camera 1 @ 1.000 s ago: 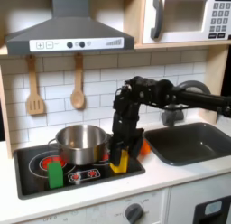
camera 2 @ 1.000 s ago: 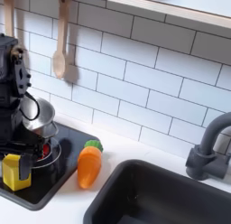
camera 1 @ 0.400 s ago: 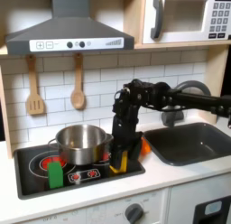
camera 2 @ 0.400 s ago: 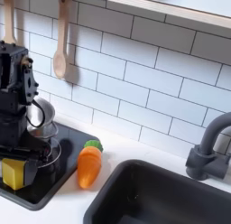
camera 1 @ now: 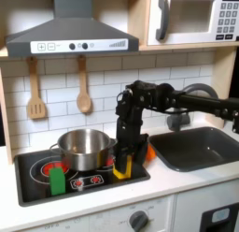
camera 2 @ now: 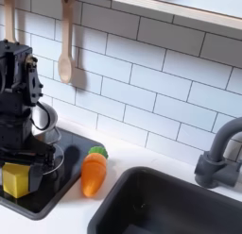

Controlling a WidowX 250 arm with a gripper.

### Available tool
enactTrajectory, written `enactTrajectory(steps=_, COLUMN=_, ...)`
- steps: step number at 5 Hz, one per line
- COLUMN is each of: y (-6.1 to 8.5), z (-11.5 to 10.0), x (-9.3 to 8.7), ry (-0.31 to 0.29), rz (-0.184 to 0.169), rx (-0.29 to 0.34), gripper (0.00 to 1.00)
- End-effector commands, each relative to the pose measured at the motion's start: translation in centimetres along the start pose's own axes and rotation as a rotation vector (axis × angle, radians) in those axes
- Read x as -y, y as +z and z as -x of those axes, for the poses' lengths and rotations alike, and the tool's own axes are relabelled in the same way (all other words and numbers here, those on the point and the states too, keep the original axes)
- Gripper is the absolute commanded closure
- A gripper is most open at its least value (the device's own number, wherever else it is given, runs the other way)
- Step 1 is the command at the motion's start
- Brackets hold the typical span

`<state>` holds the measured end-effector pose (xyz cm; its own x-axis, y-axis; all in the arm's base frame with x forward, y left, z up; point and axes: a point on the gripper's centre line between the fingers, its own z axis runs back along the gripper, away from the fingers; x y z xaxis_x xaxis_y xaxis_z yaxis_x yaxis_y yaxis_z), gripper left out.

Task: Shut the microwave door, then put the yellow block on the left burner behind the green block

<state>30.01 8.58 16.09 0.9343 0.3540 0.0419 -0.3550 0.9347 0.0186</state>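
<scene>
Judging by the closed microwave door (camera 1: 189, 20), step one was done; the fingers (camera 2: 21, 163) straddled the yellow block (camera 2: 15, 179), grip unclear, with the green block (camera 1: 58, 180) well apart.

The gripper (camera 1: 123, 161) seemingly half hides the yellow block (camera 1: 121, 168).

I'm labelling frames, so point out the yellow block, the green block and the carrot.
yellow block (camera 2: 16, 179), second exterior view, front face.
green block (camera 1: 58, 180), first exterior view, front face.
carrot (camera 2: 92, 174), second exterior view, orange body.
</scene>
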Motion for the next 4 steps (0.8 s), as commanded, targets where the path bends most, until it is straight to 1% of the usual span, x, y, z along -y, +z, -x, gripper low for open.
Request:
enactTrajectory(steps=1, y=0.3, z=-0.11, x=-0.2, ry=0.025, rz=0.024, rx=-0.012, gripper=0.0)
enactTrajectory(steps=2, y=0.68, z=-0.41, x=-0.25, ry=0.034, rz=0.025, rx=-0.005, gripper=0.0)
enactTrajectory(steps=3, y=0.83, z=-0.72, x=-0.25, ry=0.023, rz=0.033, rx=0.005, gripper=0.0)
enactTrajectory(steps=4, y=0.42, z=-0.89, x=-0.69, ry=-0.005, rz=0.045, rx=-0.006, gripper=0.0)
